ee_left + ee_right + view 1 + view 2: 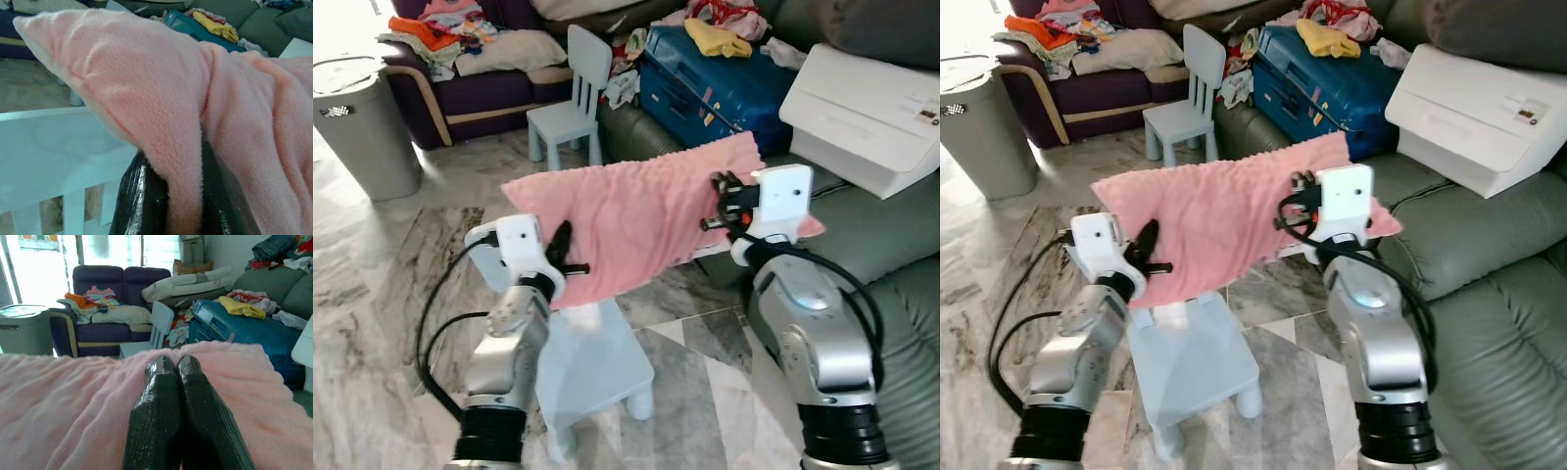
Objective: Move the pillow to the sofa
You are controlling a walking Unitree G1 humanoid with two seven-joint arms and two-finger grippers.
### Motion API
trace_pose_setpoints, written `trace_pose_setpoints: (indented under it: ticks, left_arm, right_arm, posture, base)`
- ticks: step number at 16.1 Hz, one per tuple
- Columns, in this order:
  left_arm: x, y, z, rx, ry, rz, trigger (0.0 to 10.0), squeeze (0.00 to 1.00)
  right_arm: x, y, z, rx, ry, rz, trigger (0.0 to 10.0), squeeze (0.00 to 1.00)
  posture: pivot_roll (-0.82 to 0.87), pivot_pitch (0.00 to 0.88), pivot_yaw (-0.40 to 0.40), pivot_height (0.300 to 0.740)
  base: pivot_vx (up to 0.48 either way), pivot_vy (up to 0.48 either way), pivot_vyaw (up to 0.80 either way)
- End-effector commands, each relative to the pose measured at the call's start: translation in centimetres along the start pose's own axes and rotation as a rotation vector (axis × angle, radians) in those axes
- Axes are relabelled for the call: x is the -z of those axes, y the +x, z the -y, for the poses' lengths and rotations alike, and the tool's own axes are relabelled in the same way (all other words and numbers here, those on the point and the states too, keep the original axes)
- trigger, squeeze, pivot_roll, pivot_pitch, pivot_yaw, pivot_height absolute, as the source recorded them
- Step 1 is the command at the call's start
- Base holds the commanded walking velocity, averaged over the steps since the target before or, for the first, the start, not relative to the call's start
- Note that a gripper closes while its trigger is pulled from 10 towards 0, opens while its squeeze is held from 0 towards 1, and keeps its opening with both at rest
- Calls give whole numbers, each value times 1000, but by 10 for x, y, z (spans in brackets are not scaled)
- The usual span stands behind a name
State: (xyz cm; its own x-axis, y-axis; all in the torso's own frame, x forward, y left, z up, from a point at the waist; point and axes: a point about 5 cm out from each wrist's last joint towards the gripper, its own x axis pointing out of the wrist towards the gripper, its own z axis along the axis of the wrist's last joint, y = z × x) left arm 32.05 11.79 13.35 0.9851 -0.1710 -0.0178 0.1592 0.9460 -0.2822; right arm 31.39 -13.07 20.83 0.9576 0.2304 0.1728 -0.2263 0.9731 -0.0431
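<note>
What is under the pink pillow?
Under the pink pillow stands a small light blue chair. Its backrest top is mostly covered; beyond it, marble floor shows.

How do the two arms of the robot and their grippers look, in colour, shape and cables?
Both arms are silver metal with rounded shells and a ribbed black ring low on the forearm. Each wrist bears a white boxy block. The left gripper and right gripper each have long black fingers with a fine textured surface. Black cables loop beside each arm.
</note>
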Motion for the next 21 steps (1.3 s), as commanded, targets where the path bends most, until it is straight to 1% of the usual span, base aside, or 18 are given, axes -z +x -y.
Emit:
trace_pose_setpoints:
  ticks: [1, 4, 21]
  left_arm:
    - [-5, 0, 0, 12, -2, 17, 10000, 0]
    - [-5, -1, 0, 18, -14, 18, 10000, 0]
    - [-4, -1, -1, 17, -32, 21, 10000, 0]
  right_arm:
    - [-7, 1, -5, -15, 1, 32, 10000, 0]
    - [-7, 0, -5, -17, -4, 32, 10000, 0]
    - [-8, 0, -3, -18, -12, 31, 10000, 0]
  posture:
    - [-106, 18, -3, 740]
    - [-108, 19, -2, 740]
    - [-112, 13, -8, 740]
  base:
    - [0, 0, 0]
    - [0, 0, 0]
    - [0, -301, 0]
